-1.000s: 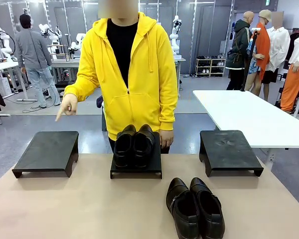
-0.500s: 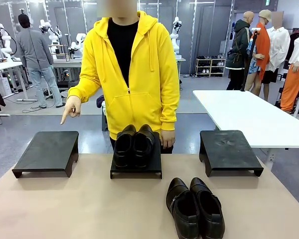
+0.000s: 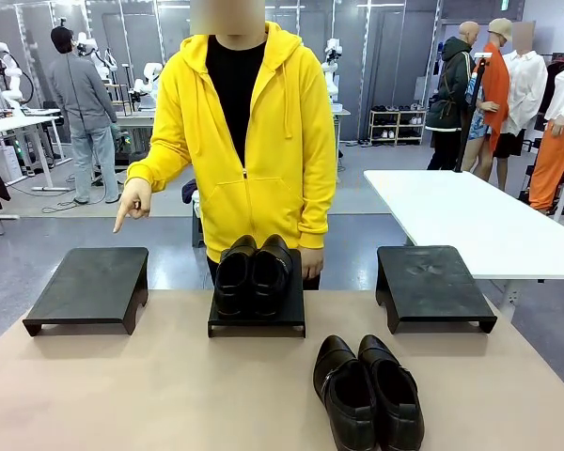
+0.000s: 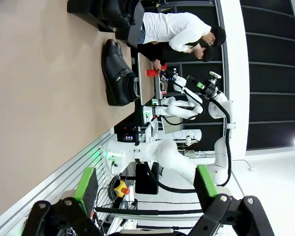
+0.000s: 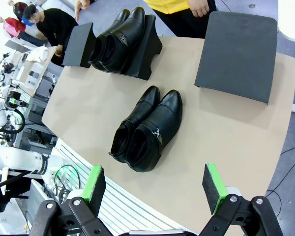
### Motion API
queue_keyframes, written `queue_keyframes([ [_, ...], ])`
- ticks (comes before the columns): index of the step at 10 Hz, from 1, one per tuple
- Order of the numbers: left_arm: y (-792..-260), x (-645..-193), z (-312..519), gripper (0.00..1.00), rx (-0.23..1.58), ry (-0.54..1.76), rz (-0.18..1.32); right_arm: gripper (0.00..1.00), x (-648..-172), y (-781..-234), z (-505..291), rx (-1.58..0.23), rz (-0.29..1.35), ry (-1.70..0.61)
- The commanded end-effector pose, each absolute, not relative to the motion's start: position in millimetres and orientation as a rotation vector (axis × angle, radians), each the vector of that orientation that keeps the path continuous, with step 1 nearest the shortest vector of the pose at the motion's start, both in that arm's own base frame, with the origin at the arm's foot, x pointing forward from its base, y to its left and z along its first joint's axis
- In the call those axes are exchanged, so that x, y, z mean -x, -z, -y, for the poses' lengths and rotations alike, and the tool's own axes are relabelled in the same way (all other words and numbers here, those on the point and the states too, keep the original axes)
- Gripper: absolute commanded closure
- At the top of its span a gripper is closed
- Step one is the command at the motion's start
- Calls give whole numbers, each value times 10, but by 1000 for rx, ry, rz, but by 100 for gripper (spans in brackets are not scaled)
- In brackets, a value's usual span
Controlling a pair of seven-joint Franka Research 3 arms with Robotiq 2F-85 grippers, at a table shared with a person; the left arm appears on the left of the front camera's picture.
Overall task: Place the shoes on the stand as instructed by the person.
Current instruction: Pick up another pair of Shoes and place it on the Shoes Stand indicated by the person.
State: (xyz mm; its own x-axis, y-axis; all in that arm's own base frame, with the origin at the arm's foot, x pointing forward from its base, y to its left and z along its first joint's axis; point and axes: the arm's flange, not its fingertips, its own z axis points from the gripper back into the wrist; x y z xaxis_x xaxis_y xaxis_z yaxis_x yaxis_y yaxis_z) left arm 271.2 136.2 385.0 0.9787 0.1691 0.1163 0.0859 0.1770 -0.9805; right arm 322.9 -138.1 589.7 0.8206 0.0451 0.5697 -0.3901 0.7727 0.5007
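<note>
I'm reading the instruction right now: the person [image 3: 244, 141] in the yellow hoodie is aiming a pointing hand [image 3: 132, 199] down at the empty left stand [image 3: 89, 282]. So I'm judging that's where the loose pair of black dress shoes [image 5: 147, 130] is going. Another pair [image 3: 252, 272] is already sitting on the middle stand [image 3: 291, 310], and the right stand [image 5: 238, 54] is bare. The pick-up isn't started yet.

My right end effector [image 5: 155, 189] is hovering with its jaws spread wide and nothing in them. The loose pair is lying on the worktop [image 5: 221, 128] just ahead of it and below, the two shoes side by side and touching, roughly centred between my fingers. Their heels are nearer me and the toes are pointing away.

My left end effector [image 4: 145, 187] is gaping open and empty too, and from there the same pair is lying well ahead, across a bare stretch of worktop. The pointed-at stand is sitting farther off from my right end effector, beyond the occupied one.

Next, I'm reckoning, one end effector is dropping onto the loose pair, closing on it, and carrying it across to that left stand. With leather that glossy, I'm expecting a slippery hold.
</note>
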Motion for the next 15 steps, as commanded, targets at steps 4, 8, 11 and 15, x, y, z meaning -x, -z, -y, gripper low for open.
queue_keyframes([
  [4,-4301,-3111,-798,0,1292,80,162,0,-3228,-5895,1390,-660,581,-267],
  [8,-5102,-3654,341,0,1085,131,74,0,-3228,-5895,1390,-660,581,-267],
  [11,-5540,-3923,1507,0,831,198,0,0,-3228,-5895,1390,-660,581,-267],
  [15,-5683,-3933,2958,0,575,178,-38,0,-3228,-5895,1390,-660,581,-267],
])
